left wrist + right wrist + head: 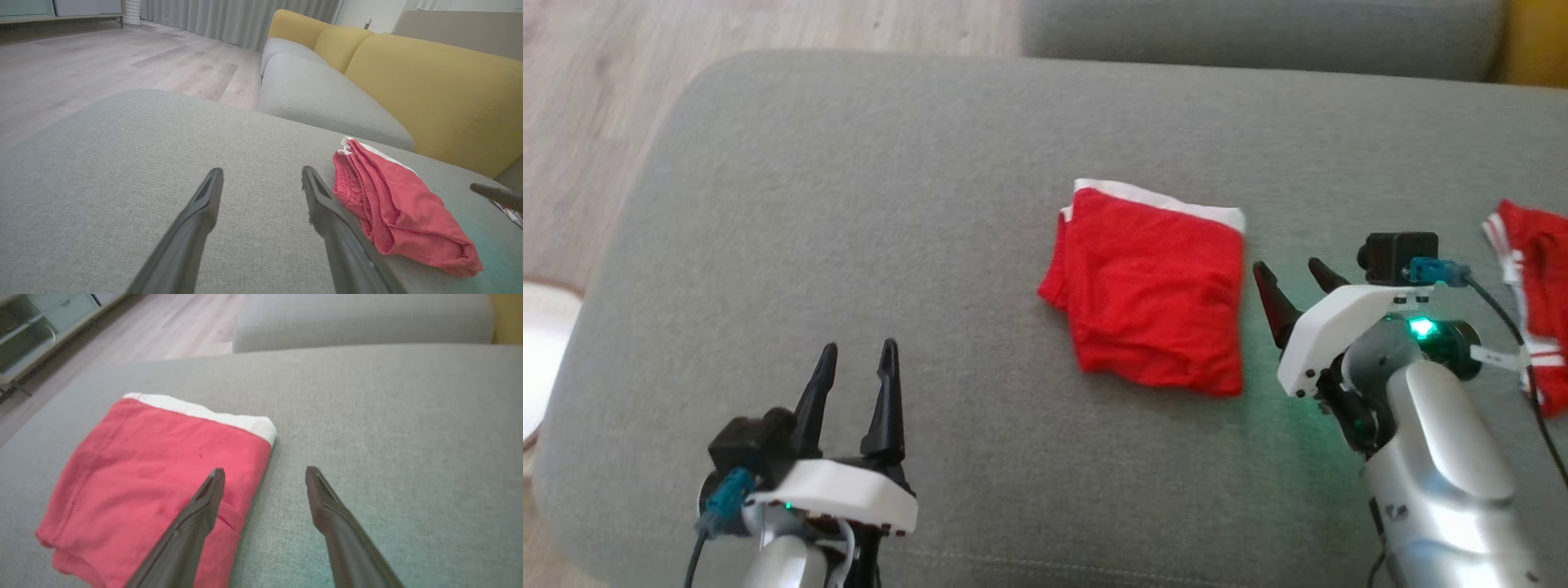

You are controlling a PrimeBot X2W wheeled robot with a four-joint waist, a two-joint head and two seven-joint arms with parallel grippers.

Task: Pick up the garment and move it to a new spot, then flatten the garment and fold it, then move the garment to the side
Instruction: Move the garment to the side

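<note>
- The garment [1152, 298] is red with a white band along its far edge. It is folded into a compact, roughly rectangular stack.
- It lies flat on the grey seat cushion [849, 204], right of centre in the head view. Neither gripper has hold of it.
- In the left wrist view, the garment [392, 212] shows several stacked layers along its near folded edge.
- The right gripper [1286, 268] is just beside the garment's right edge, fingers pointing away from the robot. Its jaws are spread wide and hold nothing.
- In the right wrist view, one finger of the right gripper [265, 470] overlaps the garment [163, 469] at its near corner. The other finger is over bare cushion. Contact with the fabric cannot be confirmed.
- The left gripper [858, 351] is well apart from the garment, over bare cushion at the lower left. Its jaws are fully spread and hold nothing.
- A second red item with white stripes [1531, 302] lies at the right edge of the cushion, beyond the right arm.
- A yellow backrest [429, 90] stands behind the cushion, and a wooden floor [596, 122] lies to the left.
</note>
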